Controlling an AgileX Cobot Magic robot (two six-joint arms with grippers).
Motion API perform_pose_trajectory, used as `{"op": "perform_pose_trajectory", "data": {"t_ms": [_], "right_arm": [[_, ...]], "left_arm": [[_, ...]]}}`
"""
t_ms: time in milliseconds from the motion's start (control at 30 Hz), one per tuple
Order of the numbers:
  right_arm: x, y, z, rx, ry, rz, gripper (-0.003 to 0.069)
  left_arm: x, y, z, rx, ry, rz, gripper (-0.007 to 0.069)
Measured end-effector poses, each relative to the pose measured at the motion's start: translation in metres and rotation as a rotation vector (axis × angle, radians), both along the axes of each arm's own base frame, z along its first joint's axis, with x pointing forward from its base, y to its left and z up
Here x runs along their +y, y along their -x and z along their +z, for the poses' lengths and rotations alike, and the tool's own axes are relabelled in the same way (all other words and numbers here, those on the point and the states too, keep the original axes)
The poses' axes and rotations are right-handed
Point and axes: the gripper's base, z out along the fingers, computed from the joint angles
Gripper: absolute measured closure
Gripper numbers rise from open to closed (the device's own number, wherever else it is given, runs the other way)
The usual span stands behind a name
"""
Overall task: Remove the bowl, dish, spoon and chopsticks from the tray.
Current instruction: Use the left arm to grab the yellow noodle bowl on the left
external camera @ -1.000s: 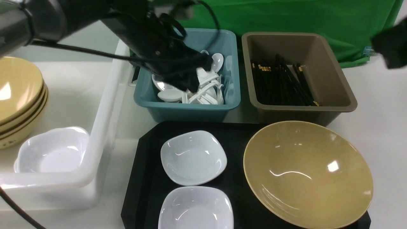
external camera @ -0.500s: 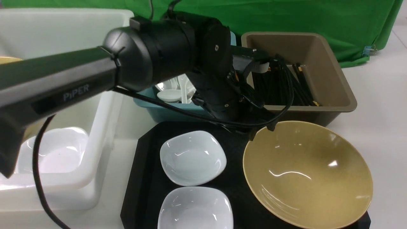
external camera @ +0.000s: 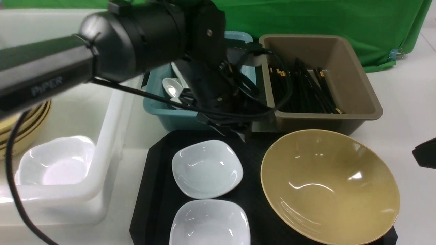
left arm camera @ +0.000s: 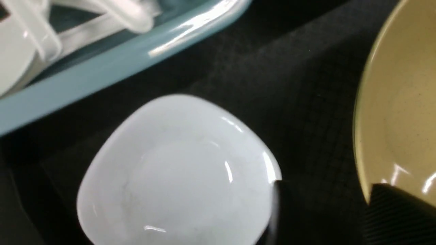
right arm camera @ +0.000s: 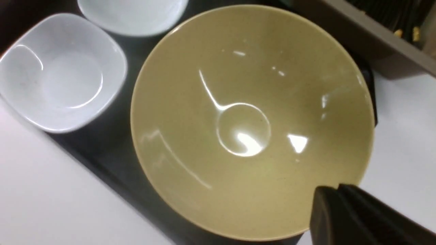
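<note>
1. Black textured plastic first: found the tray (external camera: 156, 190) at lower centre of the frame, carrying the bowl (external camera: 329, 186) at lower right and two white dishes, the far dish (external camera: 207, 168) and the near dish (external camera: 209, 223), at lower centre.
2. Noted the change: a second earlier, saw the left gripper (external camera: 238, 133) low in the teal bin (external camera: 160, 109) among the white spoons (external camera: 170, 89), upper centre. Now found it swung out to the tray's far edge, just above and behind the far dish.
3. Found its fingers (left arm camera: 398, 214) parted in the left wrist view, with only tray between them, gripping nothing.
4. Saw no spoon and no chopsticks left on the tray. Found the spoons heaped in the teal bin and the chopsticks (external camera: 306, 92) lying in the brown bin (external camera: 357, 88), upper right. Could not single out the task's own spoon in the heap. Judged those two cleared, the dishes and bowl still to go, the bowl probably next.
5. Caught the right gripper (external camera: 425, 153) at the right edge of the frame, lower than a second before, closed and empty, near the bowl's rim.
6. Registered a white tabletop (external camera: 408, 102). Found a white tub (external camera: 112, 112) at left holding another white dish (external camera: 56, 163) and stacked mustard bowls (external camera: 20, 139). Saw green cloth (external camera: 323, 17) along the top.
</note>
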Motion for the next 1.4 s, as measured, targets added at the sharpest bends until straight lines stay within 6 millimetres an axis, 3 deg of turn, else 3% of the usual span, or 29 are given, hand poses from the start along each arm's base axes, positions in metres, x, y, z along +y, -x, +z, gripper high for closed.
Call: {"op": "perform_pose_trajectory", "data": {"t_ms": [100, 233, 367, 433, 467, 500, 633, 733, 833, 967, 1000, 1100, 1200, 1300, 1400], "right_arm": [[0.001, -0.002, 0.0, -0.003, -0.011, -0.003, 0.0645], [0.002, -0.004, 0.001, -0.02, -0.032, -0.006, 0.0641], [0.003, -0.004, 0.002, -0.029, -0.049, -0.009, 0.064], [0.003, -0.004, 0.002, -0.029, -0.052, -0.009, 0.064], [0.003, -0.005, 0.002, -0.03, -0.053, -0.009, 0.064], [0.004, -0.005, 0.002, -0.031, -0.056, -0.013, 0.0639], [0.004, -0.005, 0.003, -0.038, -0.061, -0.018, 0.0639], [0.004, -0.005, 0.003, -0.039, -0.061, -0.019, 0.0639], [0.004, -0.006, 0.003, -0.042, -0.062, -0.02, 0.0639], [0.004, -0.006, 0.003, -0.045, -0.064, -0.022, 0.0639], [0.004, -0.006, 0.004, -0.047, -0.065, -0.023, 0.0639], [0.004, -0.006, 0.004, -0.05, -0.066, -0.025, 0.0638], [0.004, -0.007, 0.004, -0.05, -0.066, -0.025, 0.0638], [0.004, -0.007, 0.004, -0.05, -0.066, -0.025, 0.0638], [0.004, -0.007, 0.004, -0.05, -0.066, -0.025, 0.0638]], "left_arm": [[0.005, -0.003, -0.002, 0.051, 0.048, -0.013, 0.0581], [-0.001, -0.007, -0.016, 0.083, 0.057, -0.067, 0.0599], [-0.009, -0.011, -0.033, 0.125, 0.079, -0.07, 0.0502], [-0.013, -0.014, -0.044, 0.154, 0.097, -0.058, 0.038], [-0.014, -0.015, -0.046, 0.157, 0.1, -0.056, 0.0358], [-0.017, -0.017, -0.052, 0.17, 0.112, -0.048, 0.0254], [-0.023, -0.019, -0.063, 0.203, 0.154, -0.054, 0.0069], [-0.028, -0.019, -0.069, 0.22, 0.188, -0.079, -0.0001], [-0.03, -0.02, -0.074, 0.227, 0.196, -0.087, -0.0007], [-0.033, -0.022, -0.088, 0.254, 0.189, -0.089, 0.0059], [-0.034, -0.023, -0.094, 0.262, 0.182, -0.097, 0.0108], [-0.035, -0.023, -0.102, 0.274, 0.172, -0.101, 0.031], [-0.037, -0.023, -0.096, 0.274, 0.187, -0.109, 0.0546], [-0.035, -0.026, -0.079, 0.242, 0.204, -0.107, 0.0608], [-0.028, -0.025, -0.065, 0.23, 0.185, -0.129, 0.0611]]}}
